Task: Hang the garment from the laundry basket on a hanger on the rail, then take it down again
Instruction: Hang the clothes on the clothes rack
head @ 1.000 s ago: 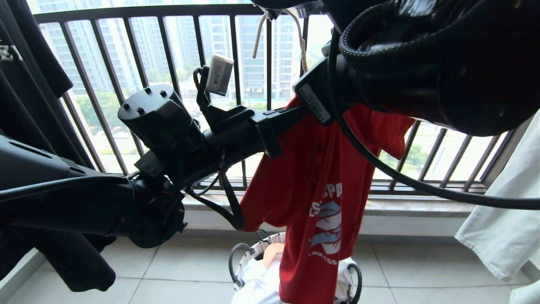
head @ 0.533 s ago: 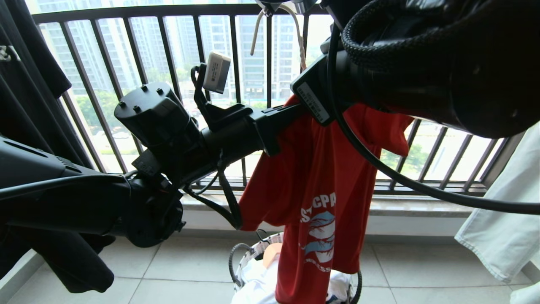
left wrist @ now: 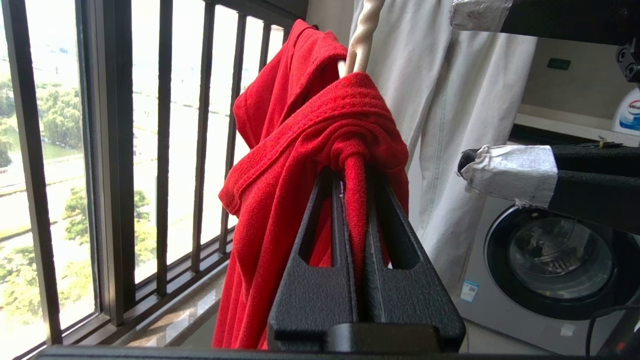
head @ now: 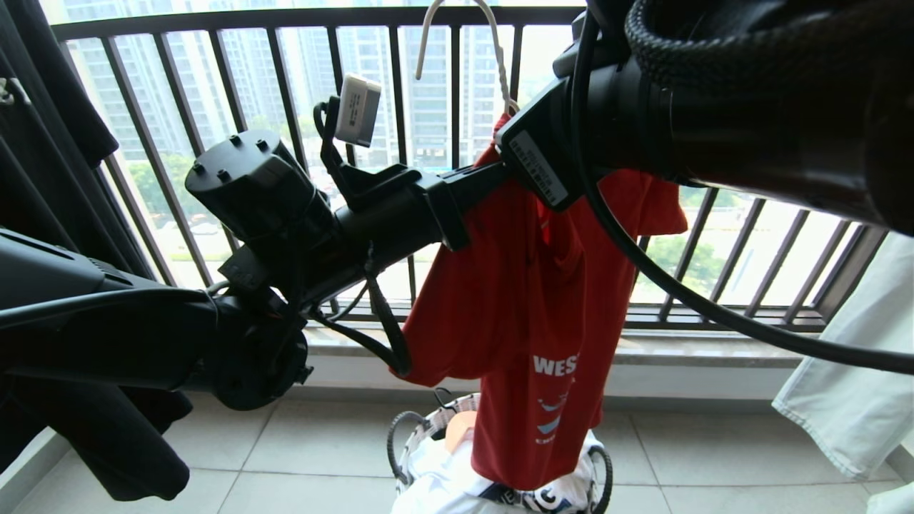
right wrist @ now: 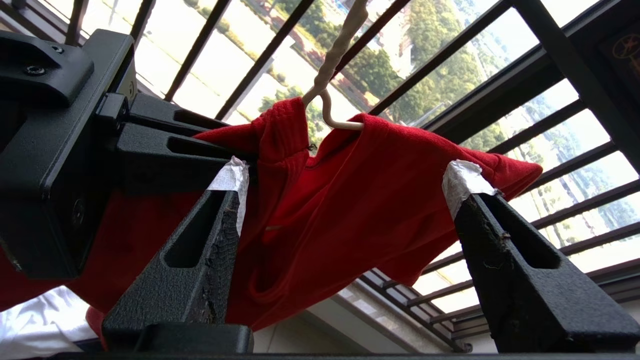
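In front of the balcony bars, my right pincer has just opened off the hanger, while my left pincer grips the red shirt above the basket.

Black arms, braided cable, white-taped fingertips

Black barred window railing, daylight behind; high-rise blocks and trees outside. Pale tiled floor, stone sill beneath railing. Front-loading washing machine against wall; shelf above.
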